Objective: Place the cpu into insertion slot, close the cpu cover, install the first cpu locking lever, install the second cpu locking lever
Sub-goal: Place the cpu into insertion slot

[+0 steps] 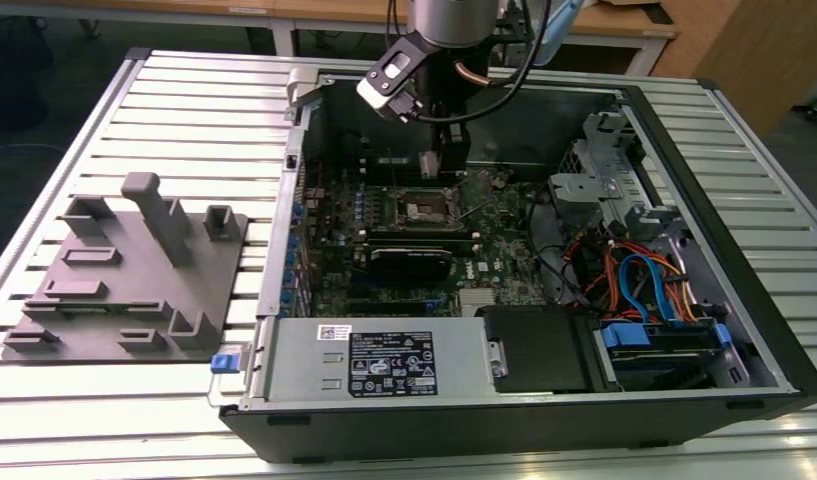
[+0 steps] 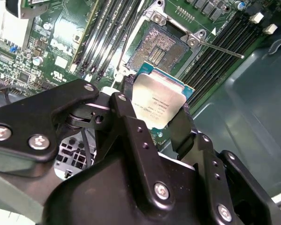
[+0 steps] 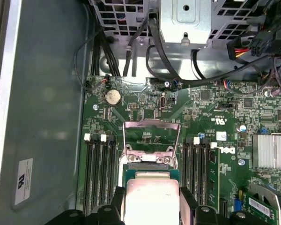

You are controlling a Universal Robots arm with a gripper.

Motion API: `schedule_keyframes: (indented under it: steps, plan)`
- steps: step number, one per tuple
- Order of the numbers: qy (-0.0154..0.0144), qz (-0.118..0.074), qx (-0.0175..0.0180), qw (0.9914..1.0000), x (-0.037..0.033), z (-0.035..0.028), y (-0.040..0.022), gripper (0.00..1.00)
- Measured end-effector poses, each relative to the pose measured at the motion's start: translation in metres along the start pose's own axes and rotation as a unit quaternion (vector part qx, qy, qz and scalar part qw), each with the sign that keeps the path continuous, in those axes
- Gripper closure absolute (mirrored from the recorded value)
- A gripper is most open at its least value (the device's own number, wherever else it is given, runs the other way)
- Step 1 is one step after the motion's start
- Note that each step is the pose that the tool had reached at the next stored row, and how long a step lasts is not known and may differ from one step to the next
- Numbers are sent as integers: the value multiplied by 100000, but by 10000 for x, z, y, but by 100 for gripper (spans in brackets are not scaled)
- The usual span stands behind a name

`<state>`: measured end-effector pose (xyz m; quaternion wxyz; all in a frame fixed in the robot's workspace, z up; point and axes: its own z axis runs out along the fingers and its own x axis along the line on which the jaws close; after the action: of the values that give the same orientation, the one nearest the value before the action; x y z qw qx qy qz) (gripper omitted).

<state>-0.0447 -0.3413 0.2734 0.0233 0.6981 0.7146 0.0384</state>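
Note:
My gripper (image 1: 442, 160) hangs inside the open computer case, just behind the insertion slot (image 1: 426, 208) on the green motherboard (image 1: 495, 265). It is shut on the cpu (image 2: 160, 104), a small square chip with a silver-grey top, held by two opposite edges between the black fingers (image 2: 126, 112). The cpu is tilted and raised off the board, beside the bare insertion slot (image 2: 161, 44). In the first wrist view the cpu (image 3: 152, 199) sits between the fingers, and the cpu cover (image 3: 152, 123) stands flipped open beyond it. A thin locking lever (image 2: 220, 47) sticks out beside the slot.
Long black memory slots (image 3: 100, 168) flank the socket. A black card (image 1: 408, 262) lies in front of it, with the power supply (image 1: 368, 362) nearer still. A drive cage (image 1: 608, 175) and coloured cables (image 1: 642, 280) fill the exterior view's right. A grey fixture plate (image 1: 128, 270) lies outside the case.

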Motion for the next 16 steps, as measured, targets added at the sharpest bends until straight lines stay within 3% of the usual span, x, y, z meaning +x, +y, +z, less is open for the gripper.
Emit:
schedule_keyframes:
  steps: [13,16]
  plan:
    - [-12,1,7,100000,0,5,0,46]
    - [-8,7,6,100000,0,30,-6,46]
